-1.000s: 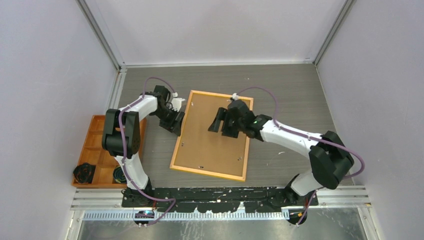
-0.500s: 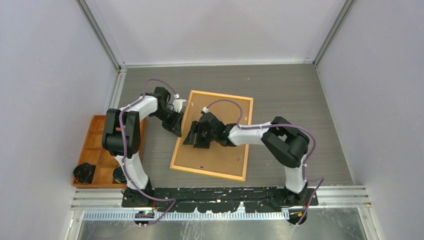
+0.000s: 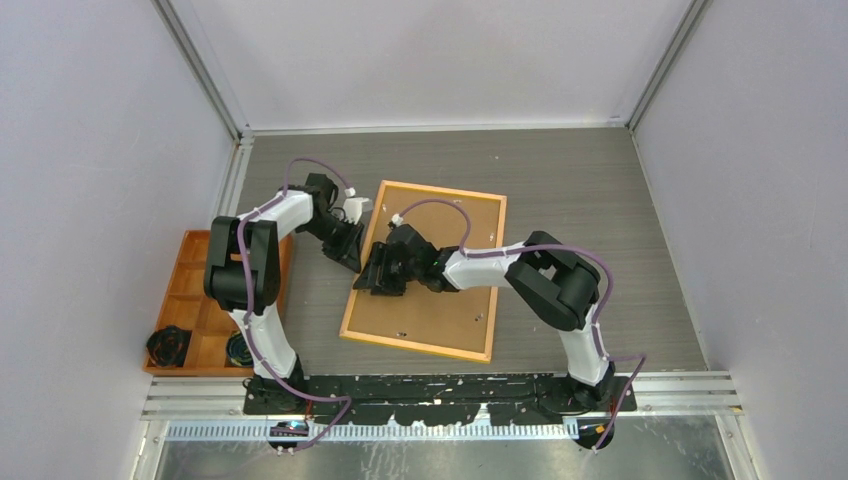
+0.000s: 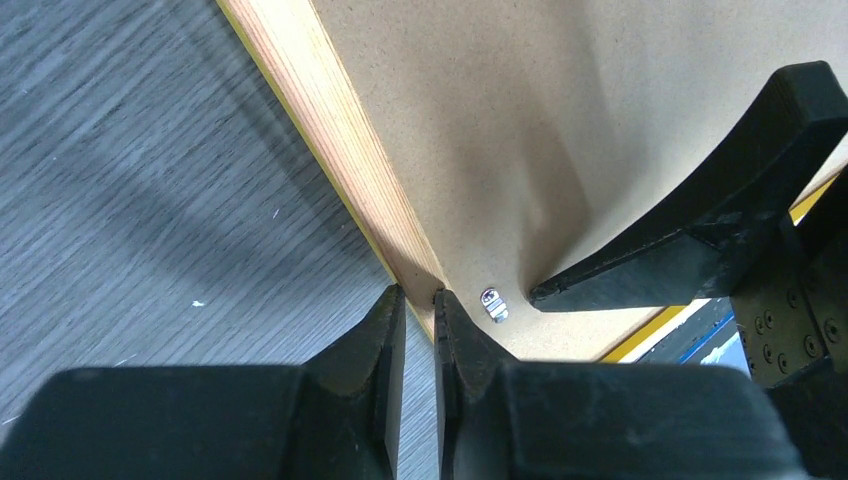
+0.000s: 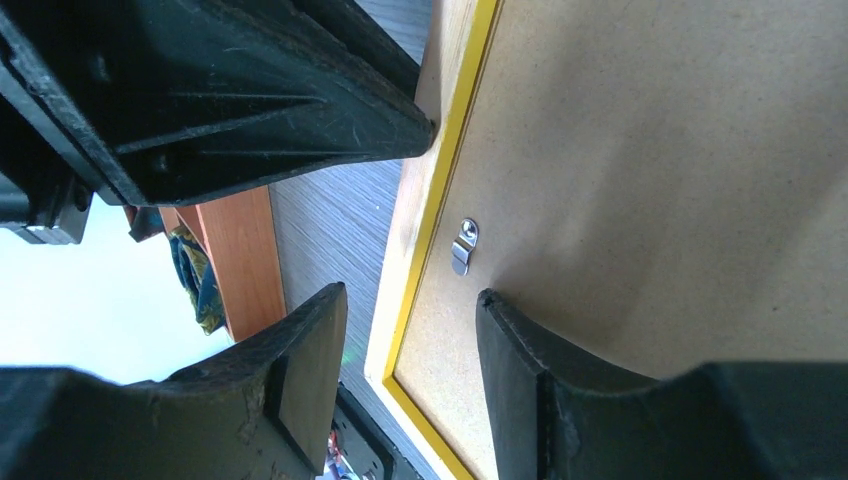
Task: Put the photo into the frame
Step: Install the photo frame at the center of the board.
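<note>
The frame [image 3: 440, 300] lies face down on the table, its brown backing board [image 4: 470, 110] up inside a light wood edge [image 4: 330, 130]. The photo is out of view. My left gripper [image 3: 352, 255] is shut on the frame's left wood edge [image 4: 418, 300], next to a small metal clip [image 4: 493, 304]. My right gripper [image 3: 373, 280] is open at the same left edge. In the right wrist view it [image 5: 410, 296] straddles the yellow rim [image 5: 440, 180], with one finger over the backing by the clip [image 5: 463, 245] and the other outside the frame.
An orange compartment tray [image 3: 190, 300] with dark items stands at the left table edge; it also shows in the right wrist view [image 5: 240, 260]. Grey wood-grain tabletop [image 3: 580, 190] surrounds the frame. The two grippers are very close together.
My right gripper has swept left across the backing board from its middle to the left edge, close to the left gripper. The left gripper has stayed on the edge.
</note>
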`<state>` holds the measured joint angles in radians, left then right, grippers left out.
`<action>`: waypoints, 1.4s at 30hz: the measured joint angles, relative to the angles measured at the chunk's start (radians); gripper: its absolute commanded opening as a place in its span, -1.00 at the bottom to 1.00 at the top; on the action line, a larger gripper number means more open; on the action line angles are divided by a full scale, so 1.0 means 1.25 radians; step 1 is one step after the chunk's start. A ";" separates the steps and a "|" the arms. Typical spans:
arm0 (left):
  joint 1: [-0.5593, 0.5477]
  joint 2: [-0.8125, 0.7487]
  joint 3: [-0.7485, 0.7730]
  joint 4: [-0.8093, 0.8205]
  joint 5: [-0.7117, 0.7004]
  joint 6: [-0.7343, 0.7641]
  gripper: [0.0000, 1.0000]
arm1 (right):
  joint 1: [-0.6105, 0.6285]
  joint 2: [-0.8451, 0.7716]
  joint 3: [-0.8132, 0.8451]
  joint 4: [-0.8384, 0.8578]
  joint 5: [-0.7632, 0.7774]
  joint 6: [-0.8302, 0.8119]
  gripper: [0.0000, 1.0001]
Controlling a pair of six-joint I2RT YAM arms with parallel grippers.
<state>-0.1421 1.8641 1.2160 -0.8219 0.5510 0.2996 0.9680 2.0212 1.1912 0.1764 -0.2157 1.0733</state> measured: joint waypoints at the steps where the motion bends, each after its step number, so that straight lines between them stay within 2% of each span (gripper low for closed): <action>1: 0.000 0.001 0.001 -0.001 0.000 0.000 -0.86 | 0.000 0.003 0.002 0.001 0.000 0.000 0.08; 25: 0.002 0.005 0.005 -0.006 0.001 -0.002 -0.87 | -0.001 0.059 0.064 0.002 -0.015 -0.002 -0.09; 42: 0.003 0.005 0.005 -0.006 0.002 -0.002 -0.89 | -0.005 0.080 0.095 0.001 -0.019 -0.037 -0.12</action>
<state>-0.1387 1.8698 1.2224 -0.8299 0.5537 0.2974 0.9615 2.1212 1.3102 0.1772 -0.2398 1.0275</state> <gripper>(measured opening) 0.113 0.442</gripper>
